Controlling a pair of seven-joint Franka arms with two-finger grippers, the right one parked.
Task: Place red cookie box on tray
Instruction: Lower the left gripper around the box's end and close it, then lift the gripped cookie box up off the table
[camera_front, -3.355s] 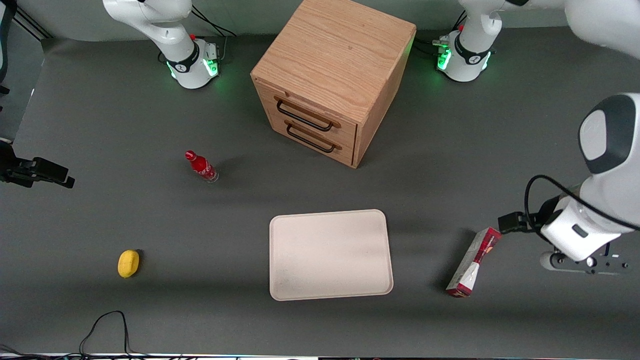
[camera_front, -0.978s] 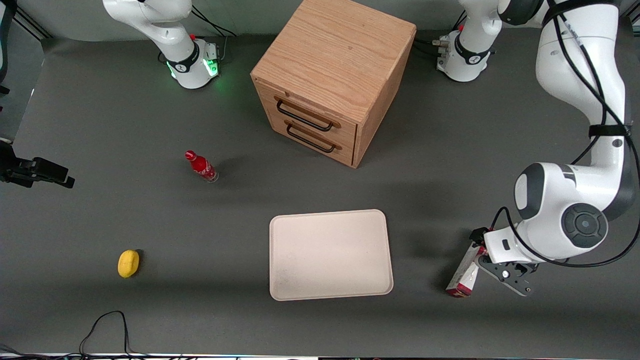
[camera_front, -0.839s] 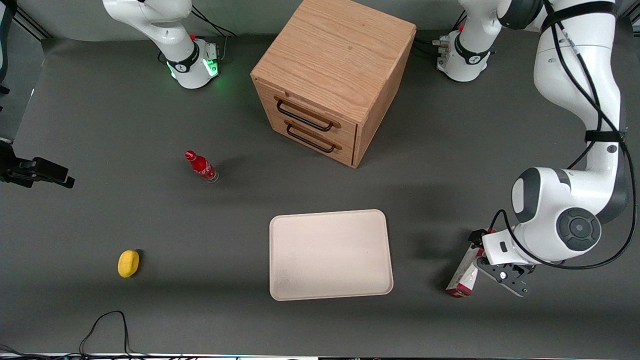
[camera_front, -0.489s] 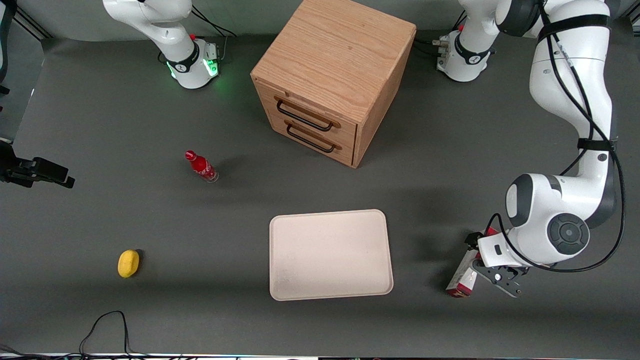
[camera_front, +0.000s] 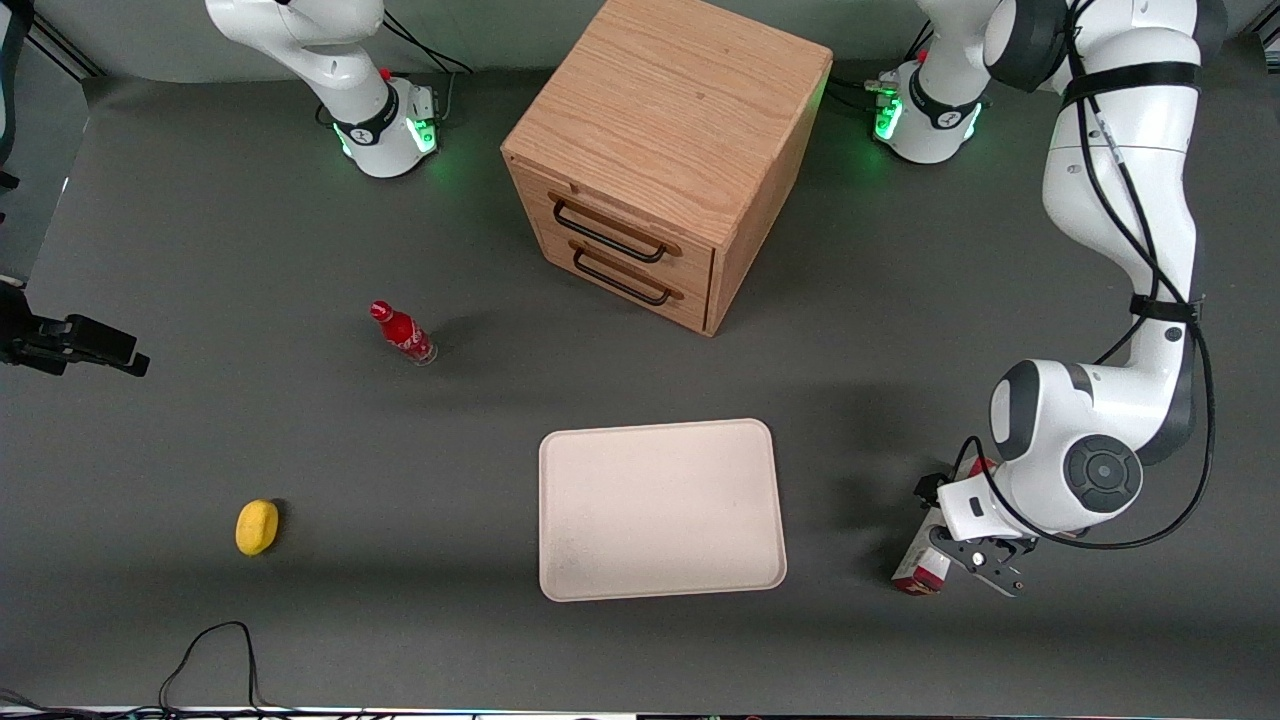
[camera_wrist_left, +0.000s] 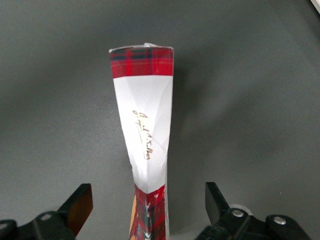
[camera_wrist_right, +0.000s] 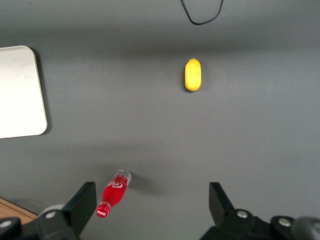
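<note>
The red cookie box (camera_front: 922, 572) lies on the table toward the working arm's end, a short gap from the cream tray (camera_front: 660, 508). It rests on a long thin edge, with its white side and tartan ends facing up (camera_wrist_left: 145, 120). My left gripper (camera_front: 975, 560) hangs right over the box and hides its upper part in the front view. In the left wrist view the gripper (camera_wrist_left: 147, 202) is open, and its black fingertips (camera_wrist_left: 80, 202) stand apart from the box on either side. The tray holds nothing.
A wooden two-drawer cabinet (camera_front: 660, 160) stands farther from the front camera than the tray. A small red bottle (camera_front: 402, 333) and a yellow object (camera_front: 257, 526) lie toward the parked arm's end. A black cable (camera_front: 210, 650) loops near the front edge.
My left arm has swung in from the table's end and come down over the box, shifting slightly toward the tray in the last second. The box and tray have not moved.
</note>
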